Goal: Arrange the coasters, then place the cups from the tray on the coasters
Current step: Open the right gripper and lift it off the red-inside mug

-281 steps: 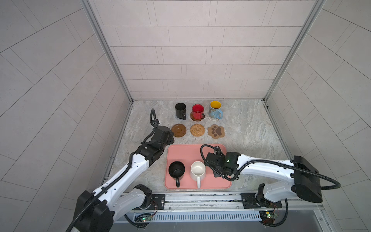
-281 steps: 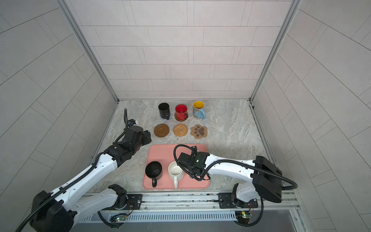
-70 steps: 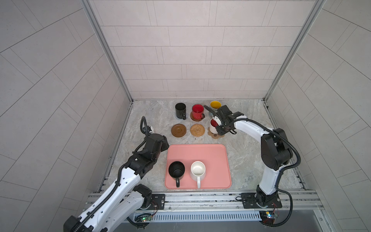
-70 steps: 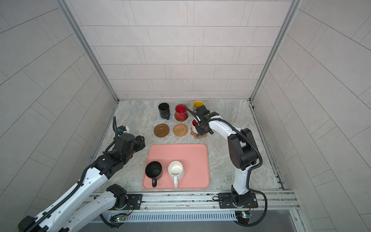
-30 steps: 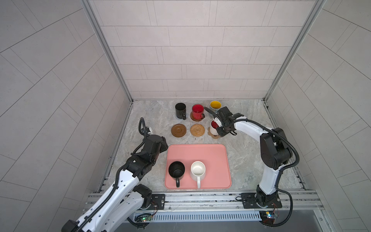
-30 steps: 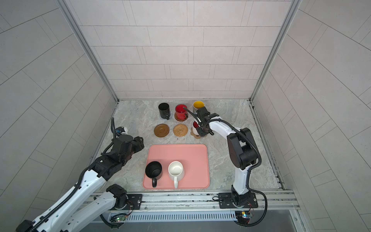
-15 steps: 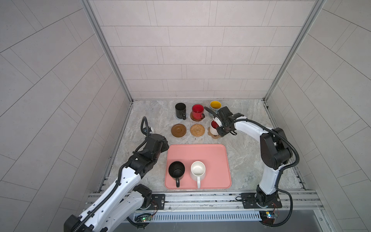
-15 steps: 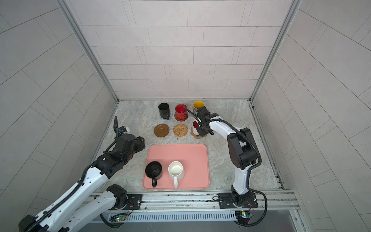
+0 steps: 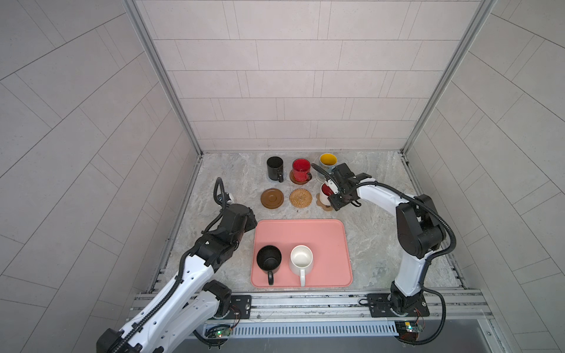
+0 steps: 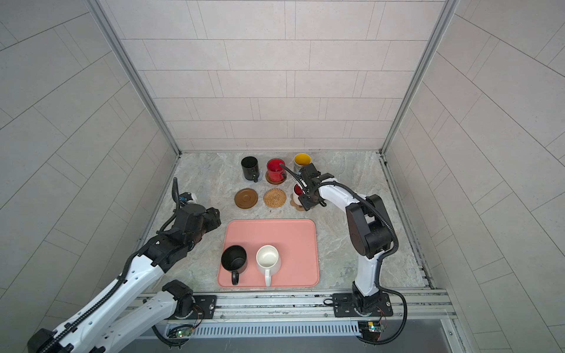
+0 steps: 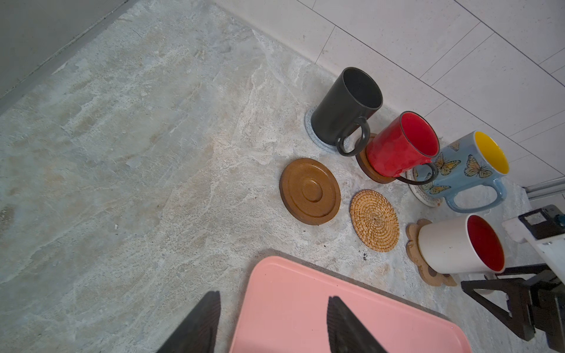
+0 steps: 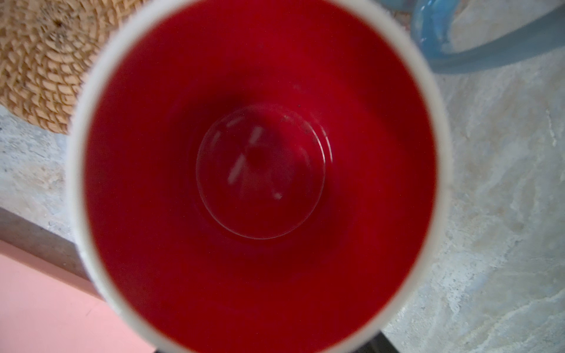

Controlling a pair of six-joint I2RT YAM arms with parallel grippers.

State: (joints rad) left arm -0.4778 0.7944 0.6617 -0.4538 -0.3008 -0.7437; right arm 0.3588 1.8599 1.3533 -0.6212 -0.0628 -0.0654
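Observation:
On the salmon tray (image 9: 324, 235) stand a black cup (image 9: 269, 259) and a white cup (image 9: 301, 259). At the back, a black cup (image 9: 274, 166), a red cup (image 9: 301, 169) and a blue cup (image 9: 328, 161) each sit on a coaster. The white cup with red inside (image 11: 452, 247) rests upright on the paw coaster (image 11: 412, 244). My right gripper (image 9: 332, 198) is at its handle side, its jaws hidden by the cup. A brown disc coaster (image 9: 272, 198) and a rattan coaster (image 9: 300, 197) lie bare. My left gripper (image 11: 273, 308) hangs open over the tray's far left corner.
Tiled walls close in the marble table (image 9: 376, 214) on three sides, and a metal rail (image 9: 305, 301) runs along the front. The right arm's elbow (image 9: 419, 226) stands beside the tray's right edge.
Since the earliest frames, the white cup with red inside has gone from the tray to the paw coaster with my right gripper. The left arm drew back only a little, staying near the tray's corner.

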